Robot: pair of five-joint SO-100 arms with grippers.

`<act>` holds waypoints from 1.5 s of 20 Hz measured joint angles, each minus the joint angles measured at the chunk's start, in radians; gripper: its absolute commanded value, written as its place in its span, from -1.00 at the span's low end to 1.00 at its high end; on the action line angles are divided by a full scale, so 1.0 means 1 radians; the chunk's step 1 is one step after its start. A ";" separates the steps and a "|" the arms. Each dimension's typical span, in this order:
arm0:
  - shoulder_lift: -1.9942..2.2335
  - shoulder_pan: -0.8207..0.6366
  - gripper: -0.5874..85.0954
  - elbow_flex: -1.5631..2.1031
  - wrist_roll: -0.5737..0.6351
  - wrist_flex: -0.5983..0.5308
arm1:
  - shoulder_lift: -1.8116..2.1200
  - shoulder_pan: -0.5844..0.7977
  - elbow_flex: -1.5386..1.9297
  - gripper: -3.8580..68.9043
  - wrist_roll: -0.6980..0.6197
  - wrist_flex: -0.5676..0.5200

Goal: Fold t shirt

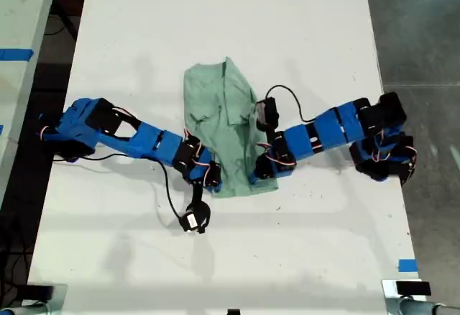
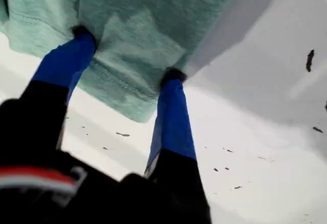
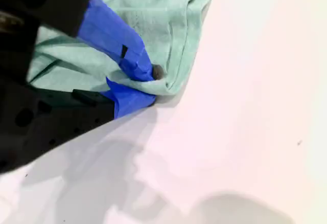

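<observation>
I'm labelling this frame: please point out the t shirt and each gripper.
t shirt (image 1: pixel 223 113): exterior view, its flat middle.
my first gripper (image 2: pixel 127 83): first wrist view, between fingertips.
my second gripper (image 3: pixel 148 83): second wrist view, between fingertips at the cloth's edge.

You've got a long white bench (image 1: pixel 230 27) filling most of the exterior view, with small dark specks on its surface. Grey floor (image 1: pixel 420 34) at the upper right of the frame. A second pale tabletop (image 1: pixel 18 34) at the upper left carries blue tape (image 1: pixel 16 54). More blue tape (image 1: pixel 407 265) at the bench's lower right. Even overhead light, soft shadows.
</observation>
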 measured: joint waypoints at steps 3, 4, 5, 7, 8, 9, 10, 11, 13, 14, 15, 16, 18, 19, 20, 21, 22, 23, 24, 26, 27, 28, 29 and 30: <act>0.000 0.000 -0.99 0.000 0.000 0.000 | -0.003 -0.032 -0.094 -0.12 0.052 0.149; 0.000 0.000 -0.99 0.000 0.000 0.000 | -0.003 -0.046 -0.103 -0.13 0.072 0.173; 0.000 0.000 -0.99 0.000 0.000 0.000 | -0.003 -0.061 -0.107 -0.15 0.094 0.195; 0.000 0.000 -0.99 0.000 0.000 0.000 | -0.014 -0.083 -0.107 -0.26 0.130 0.209; 0.000 0.000 -0.99 0.000 0.000 0.006 | -0.029 -0.089 -0.106 -0.35 0.140 0.210; 0.000 0.000 -0.99 0.000 0.000 0.009 | -0.038 -0.091 -0.094 -0.33 0.141 0.204; 0.000 0.000 -0.99 0.000 0.000 0.009 | -0.040 -0.091 -0.075 -0.27 0.143 0.167; 0.000 0.000 -0.99 0.000 0.000 0.009 | -0.043 -0.091 -0.061 -0.25 0.138 0.135; 0.000 0.000 -0.99 -0.002 0.000 0.012 | -0.048 -0.089 -0.021 -0.64 0.123 0.080; 0.000 0.000 -0.99 -0.002 0.000 0.015 | -0.044 -0.087 -0.006 -0.85 0.109 0.049; 0.000 0.002 -0.99 -0.002 0.000 0.020 | -0.049 -0.087 0.003 -0.85 0.110 0.020; 0.000 0.005 -0.99 -0.002 0.000 0.020 | -0.057 -0.087 -0.008 -0.85 0.109 -0.014; 0.002 0.005 -0.99 -0.002 0.000 0.020 | -0.060 -0.086 -0.008 -0.85 0.100 -0.058; 0.003 0.006 -0.99 -0.002 0.000 0.020 | -0.063 -0.086 -0.012 -0.85 0.097 -0.067; 0.008 0.012 -0.99 -0.002 0.000 0.028 | -0.083 -0.089 -0.034 -0.85 0.097 -0.057; 0.011 0.023 -0.99 0.000 0.000 0.038 | -0.115 -0.095 -0.081 -0.85 0.097 -0.048; 0.018 0.041 -0.99 0.000 -0.005 0.058 | -0.147 -0.103 -0.143 -0.85 0.097 -0.023; 0.029 0.060 -0.99 0.000 -0.014 0.092 | -0.164 -0.109 -0.219 -0.85 0.098 0.014; 0.052 0.075 -0.99 0.000 -0.025 0.121 | -0.175 -0.117 -0.285 -0.85 0.098 0.066; 0.138 0.092 -0.99 0.003 -0.031 0.178 | -0.173 -0.120 -0.411 -0.85 0.077 0.161; 0.198 0.095 -0.99 0.005 -0.031 0.206 | -0.172 -0.120 -0.466 -0.85 0.054 0.196; 0.262 0.095 -0.99 0.015 -0.029 0.232 | -0.149 -0.118 -0.486 -0.85 0.018 0.210; 0.327 0.091 -0.99 0.031 -0.018 0.258 | -0.109 -0.103 -0.488 -0.85 -0.014 0.215; 0.387 0.077 -0.99 0.048 -0.006 0.293 | -0.052 -0.077 -0.488 -0.85 -0.057 0.215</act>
